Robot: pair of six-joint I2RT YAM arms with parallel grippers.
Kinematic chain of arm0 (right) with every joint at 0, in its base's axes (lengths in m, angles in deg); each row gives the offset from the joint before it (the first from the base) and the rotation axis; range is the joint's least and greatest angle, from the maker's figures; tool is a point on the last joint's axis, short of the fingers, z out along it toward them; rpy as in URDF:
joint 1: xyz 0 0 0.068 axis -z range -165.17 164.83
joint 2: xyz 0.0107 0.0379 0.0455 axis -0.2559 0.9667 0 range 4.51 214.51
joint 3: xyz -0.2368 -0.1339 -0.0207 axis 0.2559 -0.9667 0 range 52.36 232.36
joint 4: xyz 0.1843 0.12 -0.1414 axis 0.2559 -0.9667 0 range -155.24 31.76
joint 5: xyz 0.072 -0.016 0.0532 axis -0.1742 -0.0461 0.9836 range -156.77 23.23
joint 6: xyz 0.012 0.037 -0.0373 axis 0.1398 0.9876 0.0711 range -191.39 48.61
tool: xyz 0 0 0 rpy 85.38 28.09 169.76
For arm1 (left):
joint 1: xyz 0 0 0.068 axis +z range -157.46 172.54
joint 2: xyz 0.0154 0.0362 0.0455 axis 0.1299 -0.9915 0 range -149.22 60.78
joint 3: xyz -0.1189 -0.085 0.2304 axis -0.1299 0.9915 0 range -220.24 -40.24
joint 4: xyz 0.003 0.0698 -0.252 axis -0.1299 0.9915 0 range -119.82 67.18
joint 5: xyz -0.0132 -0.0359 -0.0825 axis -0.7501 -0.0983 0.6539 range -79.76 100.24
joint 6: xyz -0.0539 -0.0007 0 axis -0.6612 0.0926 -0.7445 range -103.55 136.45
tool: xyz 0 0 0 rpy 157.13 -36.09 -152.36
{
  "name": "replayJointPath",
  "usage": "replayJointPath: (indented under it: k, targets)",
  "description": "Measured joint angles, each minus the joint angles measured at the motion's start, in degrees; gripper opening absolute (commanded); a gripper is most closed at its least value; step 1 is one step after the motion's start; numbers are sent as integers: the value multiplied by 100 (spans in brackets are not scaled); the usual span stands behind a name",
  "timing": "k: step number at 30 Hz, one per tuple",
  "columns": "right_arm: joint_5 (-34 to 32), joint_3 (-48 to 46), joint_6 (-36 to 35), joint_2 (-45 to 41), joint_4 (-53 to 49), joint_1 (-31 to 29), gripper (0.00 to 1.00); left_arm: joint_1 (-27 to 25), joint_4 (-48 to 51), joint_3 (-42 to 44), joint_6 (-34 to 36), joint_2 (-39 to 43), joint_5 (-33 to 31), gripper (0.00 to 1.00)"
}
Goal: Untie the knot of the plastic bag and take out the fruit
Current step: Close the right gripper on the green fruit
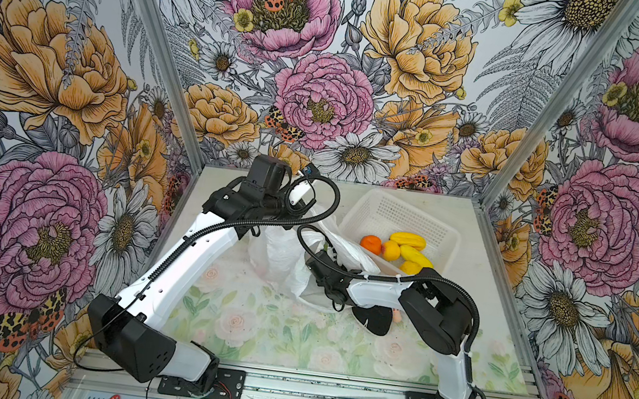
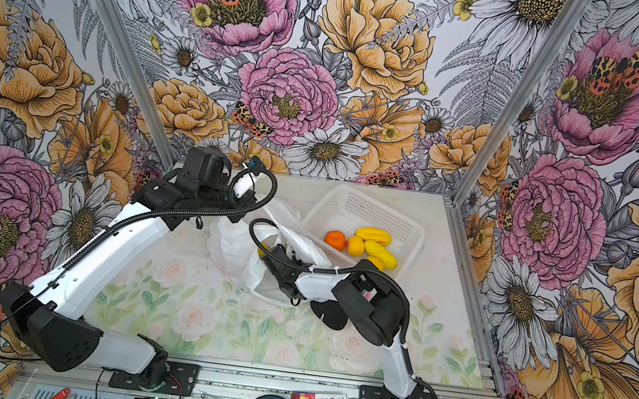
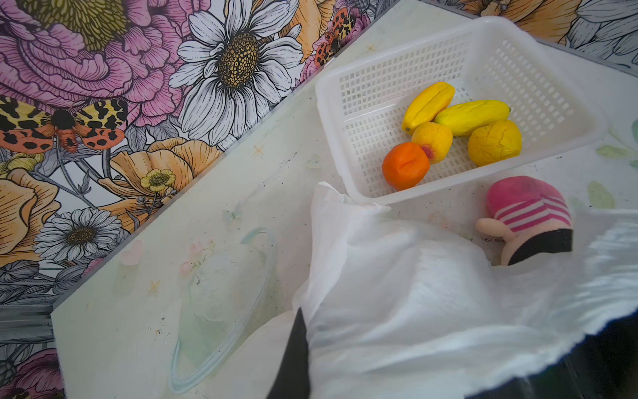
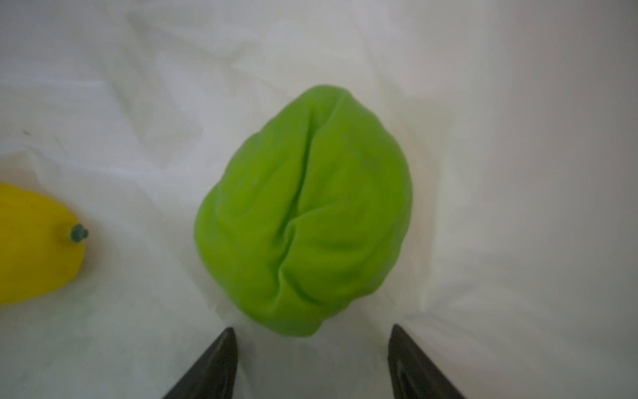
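Stage: taking out the fruit, judged well along. Five pieces lie in the basket (image 1: 391, 214) and two are left in the plastic bag (image 1: 281, 254).
Knot: no tie shows in any view; the bag mouth gapes, so I judge it undone.
Left gripper (image 3: 445, 345): jaws closed with bag film bunched at them. In both top views the film rises toward this arm — it appears to hold the mouth up and open so the other arm can reach in.
Right gripper (image 4: 312, 361): inside the bag, jaws apart, nothing between them. The green fruit (image 4: 303, 214) lies just ahead of the tips, centred on the gap.
Yellow fruit (image 4: 38, 245): on the bag floor, off to one side of the green one and apart from it.
Basket contents: one orange fruit (image 3: 405, 165), one peach-coloured, three yellow, grouped toward the side nearest the bag.
Doll (image 3: 528, 214): on the table (image 1: 271, 328) beside the basket; not part of the job.
Next, judged: advance until the tips straddle the green fruit, then close.
Risk: the thin film could get pinched along with the fruit.
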Motion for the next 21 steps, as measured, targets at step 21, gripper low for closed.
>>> replayJointPath:
  k: [21]
  targets:
    - [1381,-1121,-223,-1720,1128,-232,23,7,0,0,-2,0,0,0]
